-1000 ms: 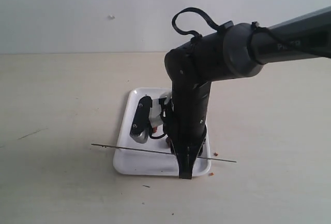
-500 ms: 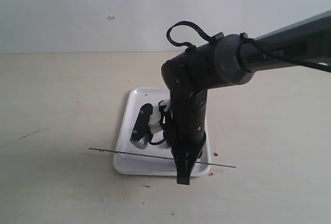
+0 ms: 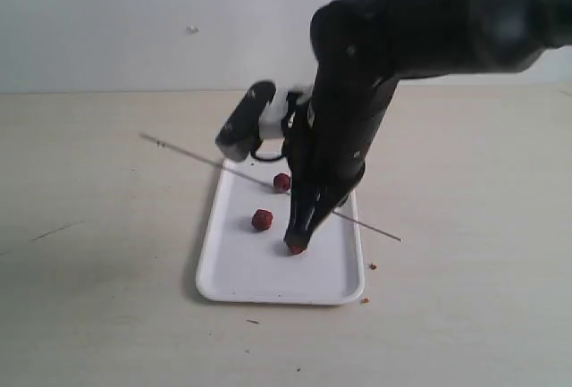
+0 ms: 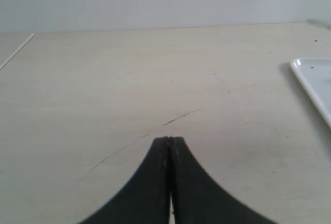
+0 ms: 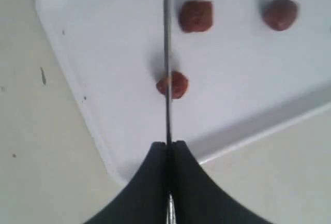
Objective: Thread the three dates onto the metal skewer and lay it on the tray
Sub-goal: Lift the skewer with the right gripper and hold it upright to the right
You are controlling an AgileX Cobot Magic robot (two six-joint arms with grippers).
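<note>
White tray [image 3: 268, 275], 3 dates [image 3: 263, 220], 1 skewer [image 3: 188, 152].

The metal skewer [image 3: 201, 158], level across the front rim of the tray [image 3: 268, 280] before, is now raised and tilted, pinched by the right gripper [image 5: 168, 144]

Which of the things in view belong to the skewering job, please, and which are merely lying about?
For the job:
- three dates, loose on the tray
- metal skewer, gripped by the right end effector
- tray

Lying about:
- reddish crumbs on the table beside the tray
- dark speck
- scratch
</note>
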